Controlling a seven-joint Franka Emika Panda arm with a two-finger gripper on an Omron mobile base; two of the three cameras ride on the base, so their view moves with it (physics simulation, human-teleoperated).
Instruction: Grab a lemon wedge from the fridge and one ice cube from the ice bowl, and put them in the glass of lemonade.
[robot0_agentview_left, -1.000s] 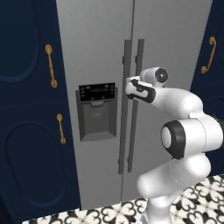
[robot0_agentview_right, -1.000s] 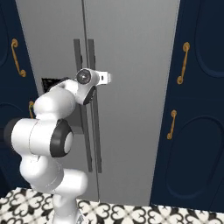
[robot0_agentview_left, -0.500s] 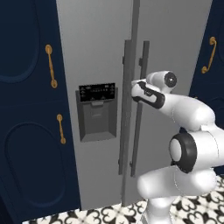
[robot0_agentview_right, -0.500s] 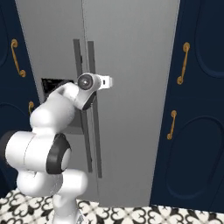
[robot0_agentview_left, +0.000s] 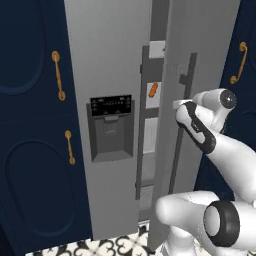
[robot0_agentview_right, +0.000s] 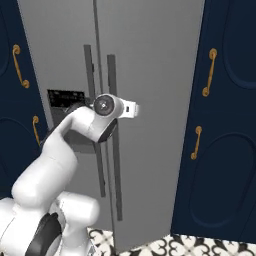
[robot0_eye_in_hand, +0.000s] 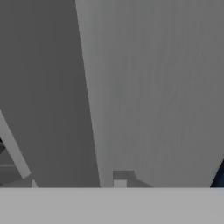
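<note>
The fridge (robot0_agentview_left: 110, 60) stands straight ahead, and its right door (robot0_agentview_left: 210, 45) is ajar. My gripper (robot0_agentview_left: 181, 107) sits at mid-height on that door's long dark handle (robot0_agentview_left: 189, 75) and is shut on it. Through the narrow gap I see pale shelves and a small orange item (robot0_agentview_left: 153, 90). In the right base view my arm covers the middle of the same handle (robot0_agentview_right: 114, 175). The hand view is pressed close to the grey door face (robot0_eye_in_hand: 153, 87). The lemon wedge, the ice bowl and the glass of lemonade are out of view.
Navy cabinets with gold handles flank the fridge on the left (robot0_agentview_left: 30, 150) and on the right (robot0_agentview_right: 225, 150). The black dispenser panel (robot0_agentview_left: 111, 106) is on the left door. Patterned floor tiles (robot0_agentview_left: 115, 245) run along the fridge's foot.
The jaws have closed on the right door's handle. My hand has pulled back toward me, and the door has swung from flush to ajar, showing a strip of the inside.
</note>
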